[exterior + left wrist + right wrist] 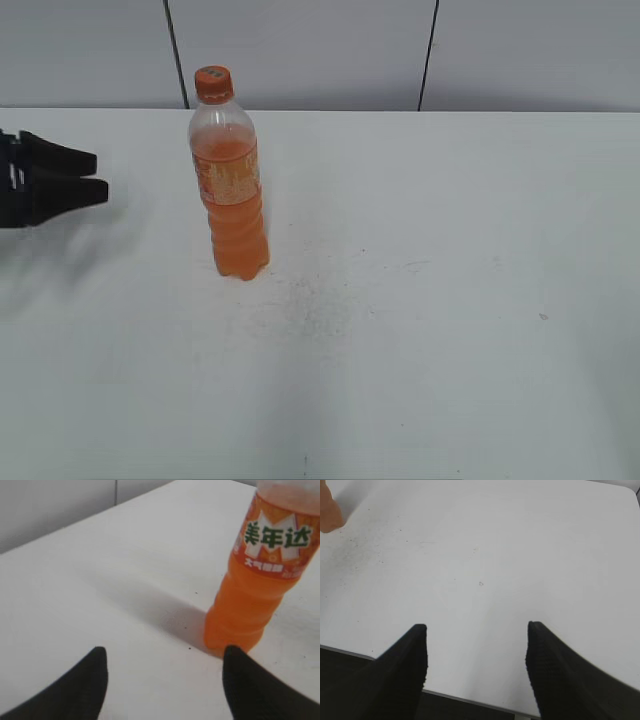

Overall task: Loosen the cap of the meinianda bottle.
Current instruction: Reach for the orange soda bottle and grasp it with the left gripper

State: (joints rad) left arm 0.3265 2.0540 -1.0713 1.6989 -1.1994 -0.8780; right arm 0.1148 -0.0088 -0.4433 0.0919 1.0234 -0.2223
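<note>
I see the tall clear plastic bottle of orange soda (231, 190) upright on the white tabletop (430, 300), small round orange cap (213, 84) on. Left pincer (95, 175) spread, well apart from it; right pincer (477, 626) spread, empty.

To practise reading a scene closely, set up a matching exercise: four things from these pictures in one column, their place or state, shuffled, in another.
Things:
1. cap
2. bottle
3. left gripper
4. right gripper

Place or state:
A. open, above the table's near edge
B. standing upright on the table
C. open, to the left of the bottle
D. on top of the bottle's neck

Pairs: 1-D, 2-B, 3-C, 4-A
</note>
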